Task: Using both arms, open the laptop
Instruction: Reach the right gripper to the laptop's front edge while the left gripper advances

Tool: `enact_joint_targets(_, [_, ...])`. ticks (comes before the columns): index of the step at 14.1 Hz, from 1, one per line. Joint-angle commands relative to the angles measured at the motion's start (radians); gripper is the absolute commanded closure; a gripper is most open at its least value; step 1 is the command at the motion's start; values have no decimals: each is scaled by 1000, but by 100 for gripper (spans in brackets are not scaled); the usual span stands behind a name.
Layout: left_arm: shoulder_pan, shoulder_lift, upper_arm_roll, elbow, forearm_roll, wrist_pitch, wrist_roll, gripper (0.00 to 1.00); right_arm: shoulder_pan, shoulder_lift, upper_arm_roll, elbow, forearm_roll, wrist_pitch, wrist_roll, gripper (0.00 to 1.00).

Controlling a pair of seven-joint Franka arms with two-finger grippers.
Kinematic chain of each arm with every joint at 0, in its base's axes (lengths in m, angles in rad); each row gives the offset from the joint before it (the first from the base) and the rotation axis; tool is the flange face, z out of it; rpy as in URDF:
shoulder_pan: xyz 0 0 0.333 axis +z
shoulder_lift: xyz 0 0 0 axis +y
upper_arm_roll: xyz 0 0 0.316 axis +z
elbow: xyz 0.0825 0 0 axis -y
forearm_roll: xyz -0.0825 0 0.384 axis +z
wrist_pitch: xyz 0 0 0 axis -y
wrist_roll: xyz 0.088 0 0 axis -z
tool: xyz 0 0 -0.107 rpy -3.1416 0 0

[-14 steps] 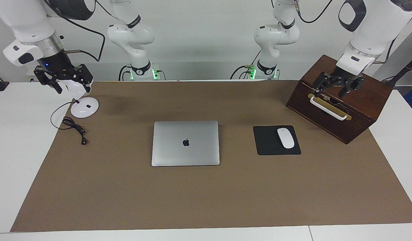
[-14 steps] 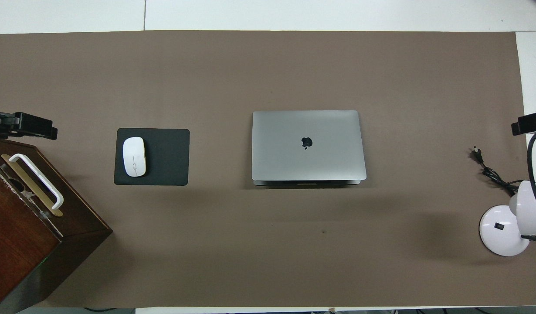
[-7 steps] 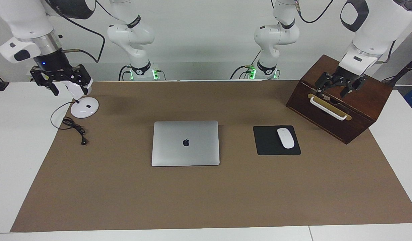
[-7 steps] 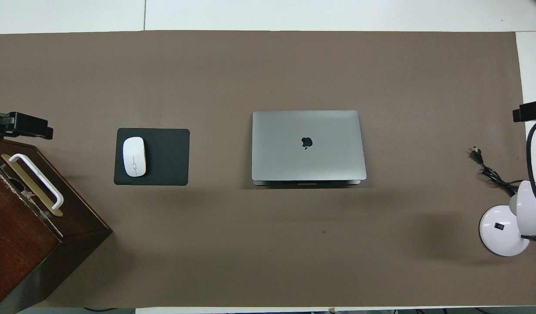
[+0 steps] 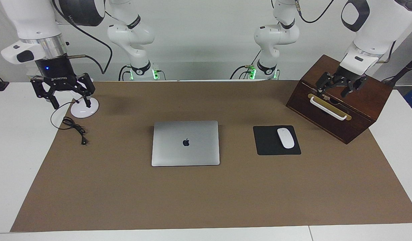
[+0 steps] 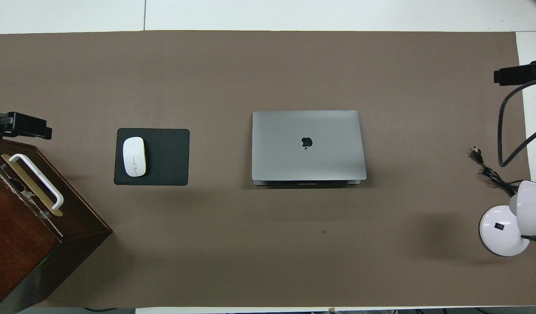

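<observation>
Facing view: both arms are up in the air at the two ends of the table, neither one over the laptop.
Left gripper [image 5: 340, 87]: hangs over the dark wooden box with a white and brass handle [image 5: 340, 100] at the left arm's end; its fingers stand spread and hold nothing.
Right gripper [image 5: 63, 94]: hangs well in front of the white desk lamp [image 5: 84, 109] at the right arm's end; fingers spread wide, nothing between them.
Black mouse pad [image 5: 269, 142]: lies between laptop and box, a white computer mouse [image 5: 285, 138] on it.
Thin silver-grey rectangular laptop with a dark apple logo [image 5: 186, 143]: flat on the brown mat [image 5: 206, 201] in the middle of the table, lid fully down, well apart from both grippers.
Done: nothing of the opening, by my judgement.
Left: bring both grippers to the laptop, hold its base, raise the lid.
</observation>
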Motion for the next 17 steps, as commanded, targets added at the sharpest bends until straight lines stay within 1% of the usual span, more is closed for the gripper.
enact_joint_targets(1, [6, 1, -10, 5, 13, 22, 1, 0, 12, 36, 0, 12, 76, 104, 11, 0])
enact_joint_targets(2, [7, 3, -10, 5, 13, 41, 0, 0, 14, 40, 0, 3, 125, 142, 15, 0])
enact_joint_targets(6, [13, 3, -13, 3, 12, 52, -32, 0, 34, 52, 6, -76, 223, 279, 20, 0])
enact_joint_targets(7, [15, 3, -13, 3, 9, 51, -41, 23, 42, 58, 12, -93, 240, 305, 22, 0])
enact_joint_targets(9, [18, 1, -10, 2, 9, 51, -41, 87, 46, 67, 15, -133, 294, 342, 23, 0])
enact_joint_targets(10, [18, 1, -10, 1, 9, 58, -41, 100, 60, 69, 20, -155, 327, 375, 25, 0])
enact_joint_targets(11, [18, 3, -10, 0, 9, 80, -41, 100, 63, 72, 23, -167, 360, 396, 40, 0])
enact_joint_targets(12, [18, 4, -10, 0, 10, 112, -38, 100, 72, 72, 35, -173, 398, 397, 98, 0])
enact_joint_targets(14, [20, 4, -10, -2, 12, 132, -31, 100, 88, 69, 64, -202, 438, 402, 234, 0])
enact_joint_targets(16, [15, -6, -13, -47, 9, 175, -28, 100, 100, 60, 81, -227, 461, 402, 375, 0])
enact_joint_targets(17, [10, -14, -13, -73, 3, 190, -19, 100, 104, 56, 103, -236, 467, 402, 447, 0])
